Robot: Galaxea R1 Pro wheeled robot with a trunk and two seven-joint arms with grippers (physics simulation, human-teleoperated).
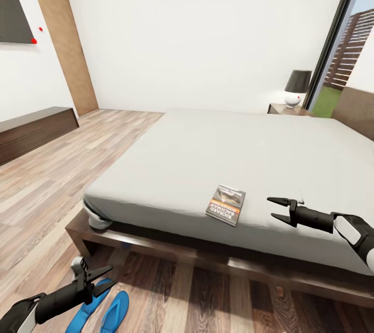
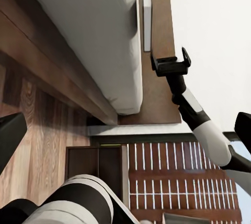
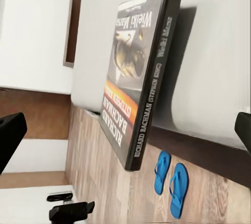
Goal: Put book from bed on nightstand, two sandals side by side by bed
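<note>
The book [image 1: 226, 204] lies flat on the bed [image 1: 176, 156] near its foot edge, long axis toward that edge. The right gripper [image 1: 275, 209], open and empty, is level beside it, far nearer than the left gripper [image 1: 96, 274], also open.

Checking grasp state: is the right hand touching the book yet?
Apart. In the head view, the right hand is open over the mattress with bare bed showing between its fingertips and the book.

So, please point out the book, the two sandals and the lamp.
book [image 1: 226, 204], head view, middle of its cover.
two sandals [image 1: 115, 312], head view, sole of the right-hand one.
lamp [image 1: 298, 81], head view, dark shade.
</note>
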